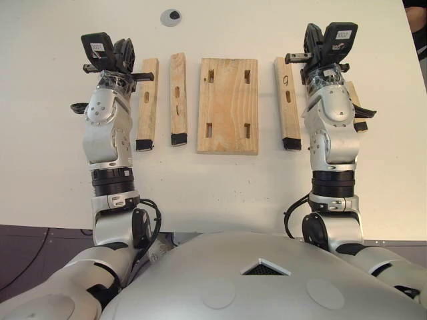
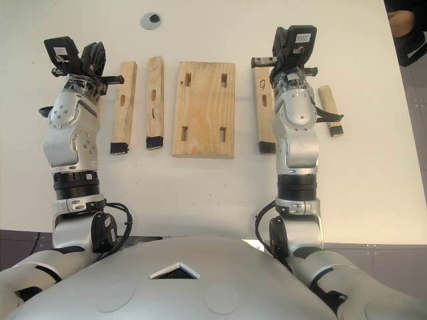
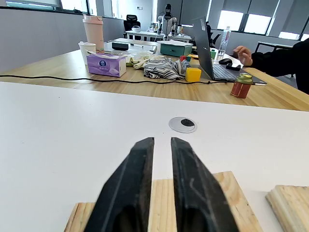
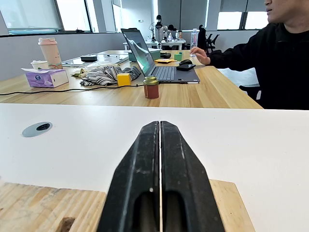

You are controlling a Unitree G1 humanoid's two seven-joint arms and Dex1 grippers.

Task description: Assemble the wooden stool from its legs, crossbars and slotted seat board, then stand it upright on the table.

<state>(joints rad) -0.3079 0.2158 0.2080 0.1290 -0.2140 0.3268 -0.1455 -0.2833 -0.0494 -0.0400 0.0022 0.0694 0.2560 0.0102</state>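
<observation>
The slotted seat board (image 1: 227,105) lies flat in the middle of the white table (image 1: 220,187). Two wooden legs (image 1: 147,103) (image 1: 177,99) with black feet lie to its left, and a third leg (image 1: 287,102) lies to its right. A shorter wooden piece (image 2: 330,110) with a black end lies tilted past my right arm. My left gripper (image 3: 162,140) hovers over the far end of the leftmost leg (image 3: 231,203), its fingers a narrow gap apart and holding nothing. My right gripper (image 4: 160,122) is shut and empty above the right leg's far end (image 4: 48,208).
A round cable grommet (image 1: 171,17) sits in the table beyond the parts. Bare table stretches in front of the parts to the near edge (image 1: 220,230). A second table (image 4: 212,94) with a laptop, a tin and cups stands farther back.
</observation>
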